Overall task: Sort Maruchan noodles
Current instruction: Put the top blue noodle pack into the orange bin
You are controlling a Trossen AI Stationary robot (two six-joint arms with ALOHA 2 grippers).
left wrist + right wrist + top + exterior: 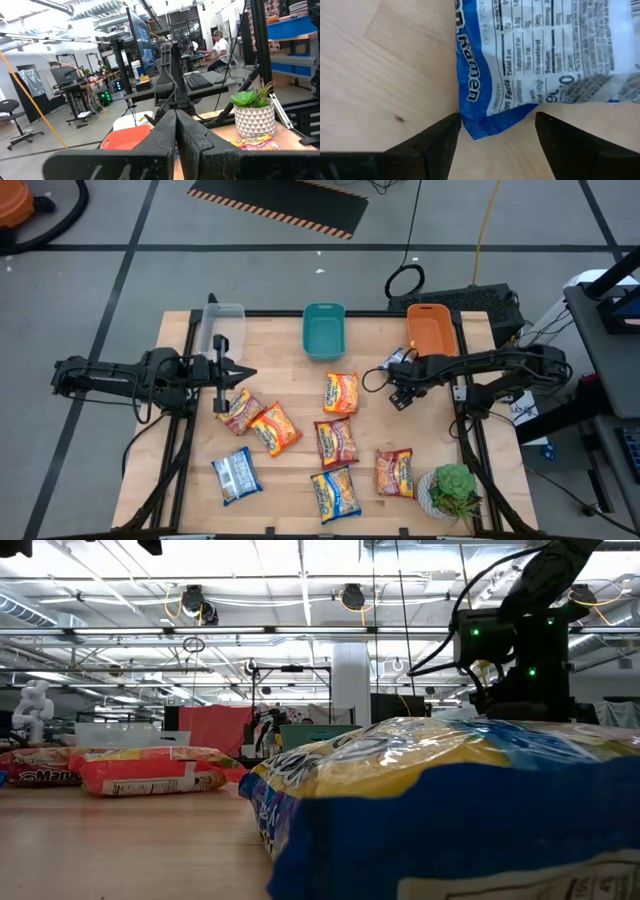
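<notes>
Several Maruchan noodle packets lie flat on the wooden table (300,365): orange ones (340,392) (275,428), red ones (336,442) (395,472), a yellow-blue one (335,492) and a blue-white one (236,475). My right gripper (400,392) points down, open, over another blue-white packet (545,50) that lies print side up. Its fingers stand on either side of that packet's corner (480,127); the arm partly hides this packet in the high view. My left gripper (245,375) hovers shut and level over the table's left side, holding nothing.
Three bins stand along the far edge: a clear one (225,325), a teal one (323,330) and an orange one (432,328). A potted green plant (455,490) sits at the near right corner. Bare wood shows in the table's middle, ahead of the bins.
</notes>
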